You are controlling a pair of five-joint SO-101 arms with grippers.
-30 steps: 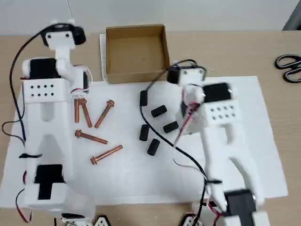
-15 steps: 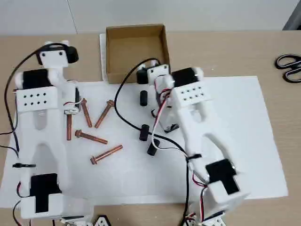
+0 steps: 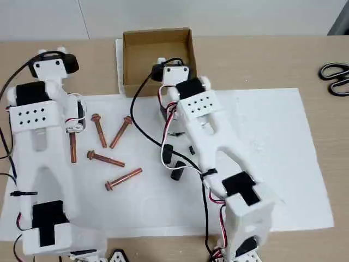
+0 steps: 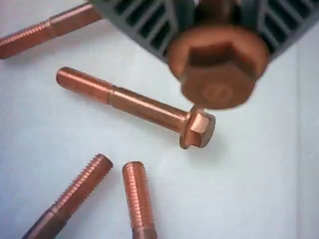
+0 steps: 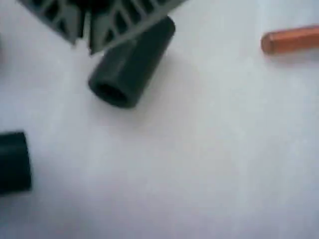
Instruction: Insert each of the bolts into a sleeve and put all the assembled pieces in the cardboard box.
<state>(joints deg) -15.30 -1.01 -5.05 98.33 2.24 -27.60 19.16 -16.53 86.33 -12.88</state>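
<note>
The left gripper (image 4: pixel 214 12) clamped a bolt (image 4: pixel 218 67) above the white sheet (image 3: pixel 272 136), with four loose bolts (image 3: pixel 105 159) lying beside it. The right gripper (image 5: pixel 92 22) hung at a sleeve (image 5: pixel 130 64) near the cardboard box (image 3: pixel 157 63). I could not tell its fingers' state, and its arm partly covered other sleeves (image 3: pixel 167 153).

Left arm's jaws grip 1 copper bolt (image 3: pixel 72 148) near the left edge of the worktop (image 3: pixel 262 60); 4 more bolts (image 3: pixel 105 159) lie loose on the white sheet (image 3: pixel 272 142). The cardboard box (image 3: pixel 158 63) sits at the far edge, scissors (image 3: pixel 335 76) by the right edge.
</note>
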